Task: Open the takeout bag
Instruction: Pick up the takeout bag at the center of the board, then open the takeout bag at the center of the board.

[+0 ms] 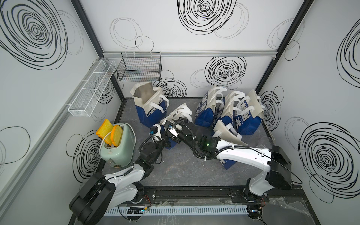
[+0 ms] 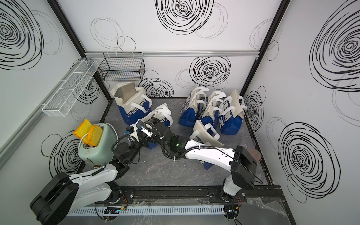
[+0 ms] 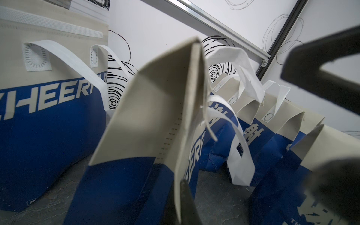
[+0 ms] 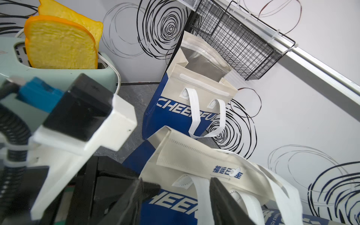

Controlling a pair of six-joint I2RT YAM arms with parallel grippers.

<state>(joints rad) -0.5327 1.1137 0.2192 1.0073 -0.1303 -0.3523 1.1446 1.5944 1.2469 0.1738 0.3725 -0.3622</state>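
**Takeout bag [image 1: 176, 114] pinched at one side, mouth not yet parted**

It leans in the middle of the surface [image 1: 185, 171], with the open bag [image 1: 148, 101] just behind it and the bag cluster [image 1: 229, 111] off to its right. The left hand [image 3: 180, 202] is clenched on its side fold. The right hand [image 4: 179, 200], released, straddles the near wall and a handle. Pulling that wall forward looks best: bare room lies in front, and neighbours crowd behind.

toaster [image 1: 118, 150] left of the takeout bag [image 1: 180, 113], another bag [image 1: 151, 109] behind, bag cluster [image 1: 233, 111] right
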